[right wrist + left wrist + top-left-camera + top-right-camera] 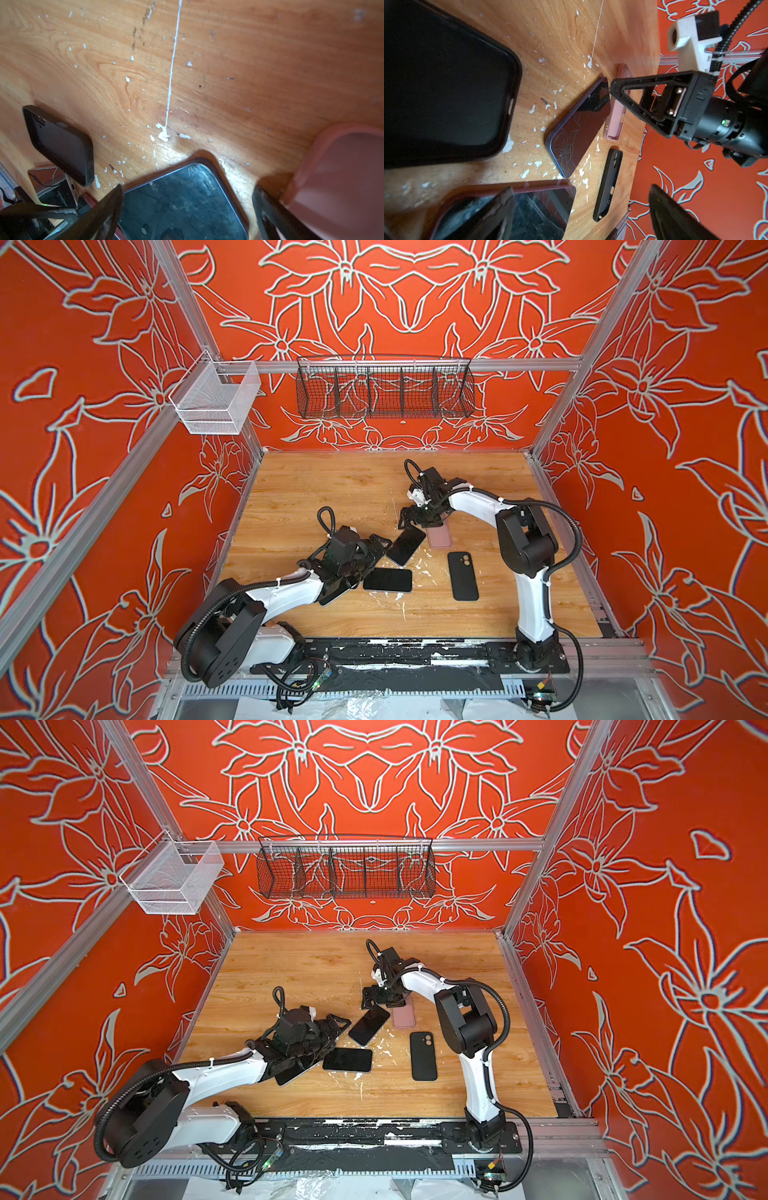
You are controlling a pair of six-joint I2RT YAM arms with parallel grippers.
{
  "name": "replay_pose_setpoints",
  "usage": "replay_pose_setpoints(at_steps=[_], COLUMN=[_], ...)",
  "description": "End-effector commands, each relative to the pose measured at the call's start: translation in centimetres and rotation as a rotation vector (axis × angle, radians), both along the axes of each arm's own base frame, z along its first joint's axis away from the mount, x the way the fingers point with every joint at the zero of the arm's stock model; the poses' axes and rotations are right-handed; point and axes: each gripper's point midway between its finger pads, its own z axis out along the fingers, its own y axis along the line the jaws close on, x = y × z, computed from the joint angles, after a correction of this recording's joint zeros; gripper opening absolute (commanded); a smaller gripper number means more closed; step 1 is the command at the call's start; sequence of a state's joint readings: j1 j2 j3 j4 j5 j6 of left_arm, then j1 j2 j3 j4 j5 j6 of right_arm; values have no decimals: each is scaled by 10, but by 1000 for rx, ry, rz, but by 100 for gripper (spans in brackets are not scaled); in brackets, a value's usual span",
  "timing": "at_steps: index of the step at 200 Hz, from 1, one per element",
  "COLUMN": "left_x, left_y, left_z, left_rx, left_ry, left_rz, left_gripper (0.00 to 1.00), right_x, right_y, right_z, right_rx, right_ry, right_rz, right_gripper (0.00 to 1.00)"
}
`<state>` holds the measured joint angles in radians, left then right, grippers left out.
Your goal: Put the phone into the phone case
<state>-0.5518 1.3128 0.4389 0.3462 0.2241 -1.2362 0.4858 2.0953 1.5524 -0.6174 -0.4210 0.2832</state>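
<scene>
Fingers of the right gripper are spread wide and straddle the far end of the phone, gripping nothing. The phone lies flat on the desk, screen up and angled. Its far corner is just beside the pink phone case; cannot tell if they touch. The left gripper is also wide open and empty, low by a second dark phone. A black case lies apart, toward the right arm's base.

Flat, screen up — dark phone beside pink case.
</scene>
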Motion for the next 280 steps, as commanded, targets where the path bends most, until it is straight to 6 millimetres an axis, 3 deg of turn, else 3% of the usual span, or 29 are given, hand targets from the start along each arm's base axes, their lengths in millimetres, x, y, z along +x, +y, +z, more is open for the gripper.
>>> replay_pose_setpoints(at_steps=[1,92,145,175,255,280], left_x=[7,16,19,23,39,41], left_y=[-6,-40,-41,-35,-35,-37], left_z=[2,-18,-31,-25,19,24], left_rx=[-25,-149,-144,-108,-32,-36], left_ry=[-16,27,27,-9,-145,-162], left_rz=[9,-51,-25,-5,-30,-34], left_gripper=[97,100,100,99,94,88], right_x=[-21,-53,-60,-65,-69,-70], right_y=[-6,-6,-4,-3,0,1], right_z=[-13,-16,-19,-18,-27,-30], right_rx=[-16,65,95,117,146,152], right_ry=[72,160,187,198,235,243], right_rz=[22,-5,-17,-17,-35,-40], right_gripper=[98,97,96,96,94,93])
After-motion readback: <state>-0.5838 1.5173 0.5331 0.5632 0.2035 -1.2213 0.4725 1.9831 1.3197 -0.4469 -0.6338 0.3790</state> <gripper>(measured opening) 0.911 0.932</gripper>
